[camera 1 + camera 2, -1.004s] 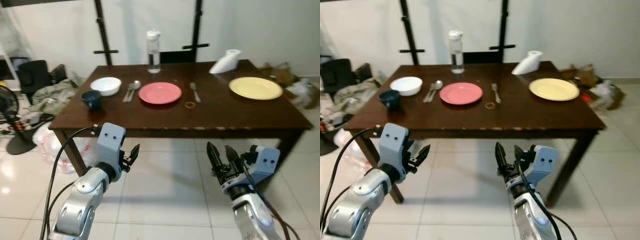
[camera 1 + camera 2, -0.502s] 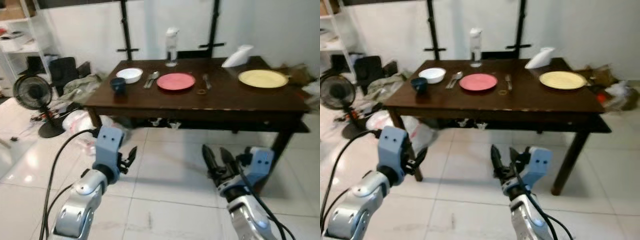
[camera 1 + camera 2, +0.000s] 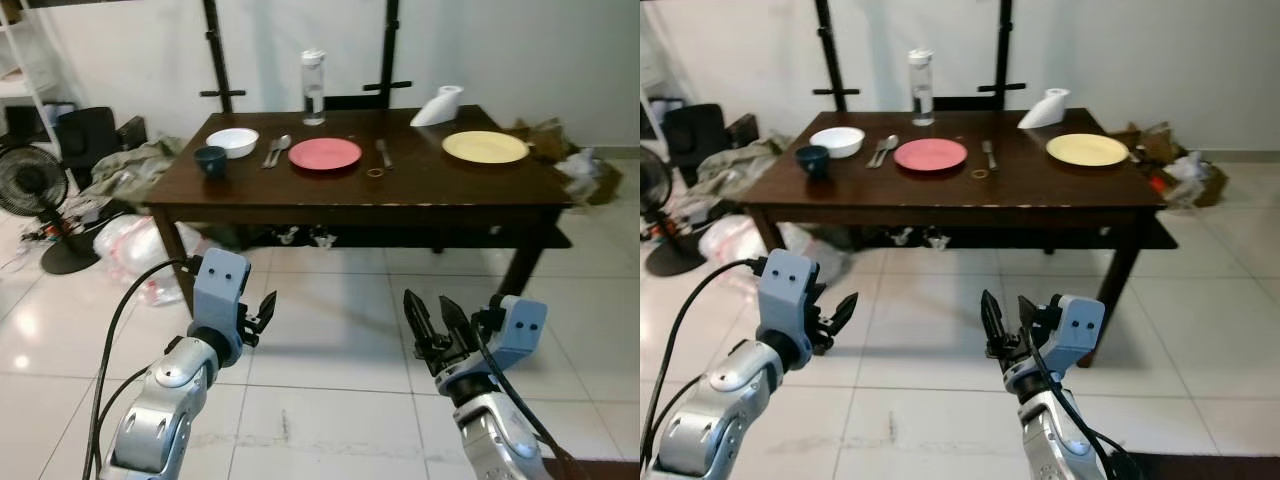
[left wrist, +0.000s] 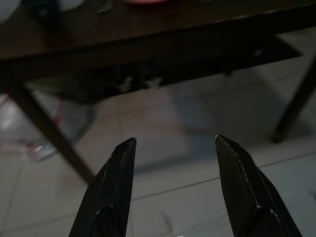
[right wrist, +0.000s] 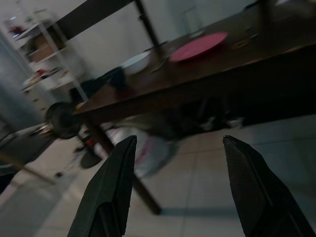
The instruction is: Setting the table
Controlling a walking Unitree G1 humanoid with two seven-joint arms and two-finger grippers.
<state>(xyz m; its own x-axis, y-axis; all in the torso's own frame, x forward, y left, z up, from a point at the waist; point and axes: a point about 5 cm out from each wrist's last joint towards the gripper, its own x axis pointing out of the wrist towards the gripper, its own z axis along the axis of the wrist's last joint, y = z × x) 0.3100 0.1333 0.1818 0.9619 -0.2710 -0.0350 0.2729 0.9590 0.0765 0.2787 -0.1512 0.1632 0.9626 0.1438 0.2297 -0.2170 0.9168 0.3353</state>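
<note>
1. Left gripper (image 3: 262,316) and right gripper (image 3: 432,322) hang released, empty, well short of the desk (image 3: 440,195).
2. The pink plate (image 3: 325,153) lies mid-desk; probably ceramic, rigid, breakable, slippery. Pinch its rim.

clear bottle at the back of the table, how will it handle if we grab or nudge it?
The clear bottle stands tall and narrow, so a high nudge would probably tip it. Smooth walls look slippery for the fingers. It may roll if it falls. Both grippers hang open over the floor, short of the table.
</note>
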